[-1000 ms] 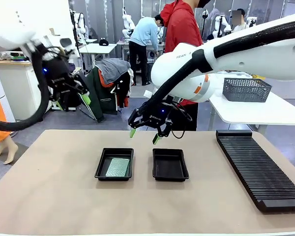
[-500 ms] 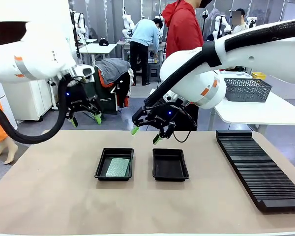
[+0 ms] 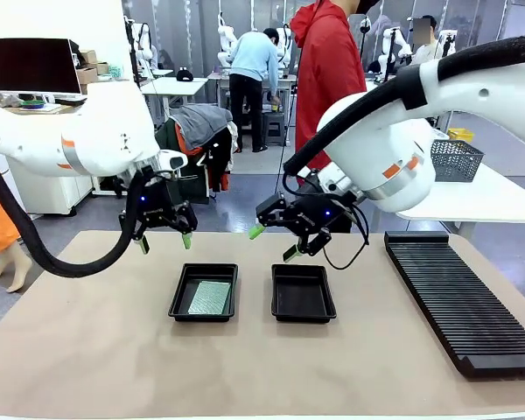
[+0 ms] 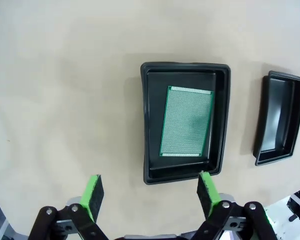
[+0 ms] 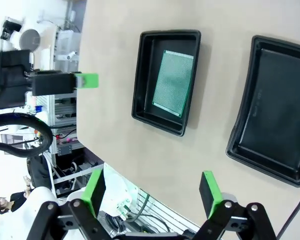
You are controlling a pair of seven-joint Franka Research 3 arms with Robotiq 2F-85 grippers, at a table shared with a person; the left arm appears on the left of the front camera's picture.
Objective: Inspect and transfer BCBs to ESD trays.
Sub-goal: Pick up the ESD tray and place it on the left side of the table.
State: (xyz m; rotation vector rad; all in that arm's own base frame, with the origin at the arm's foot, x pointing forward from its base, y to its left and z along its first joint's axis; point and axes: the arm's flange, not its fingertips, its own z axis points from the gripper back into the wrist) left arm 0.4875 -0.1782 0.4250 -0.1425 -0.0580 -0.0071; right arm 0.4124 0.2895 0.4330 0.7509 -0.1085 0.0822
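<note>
Two black ESD trays lie side by side mid-table. The left tray (image 3: 182,294) (image 4: 147,125) (image 5: 140,80) holds one green BCB (image 3: 210,297) (image 4: 186,121) (image 5: 173,83) flat on its floor. The right tray (image 3: 303,294) (image 4: 279,120) (image 5: 270,115) has a bare floor. My left gripper (image 3: 165,240) (image 4: 151,194) hangs open above the table just behind and left of the left tray, nothing between its fingers. My right gripper (image 3: 275,242) (image 5: 152,192) hovers open behind the right tray, also holding nothing.
A long black ribbed rack (image 3: 459,293) runs along the table's right side. A grey wire-mesh basket (image 3: 451,159) sits on a white side table at back right. A person in a red hooded top (image 3: 328,79) stands at the far side.
My left arm has swung in from the far left and down to just behind the left tray. My right gripper has shifted slightly right. Both stayed open.
</note>
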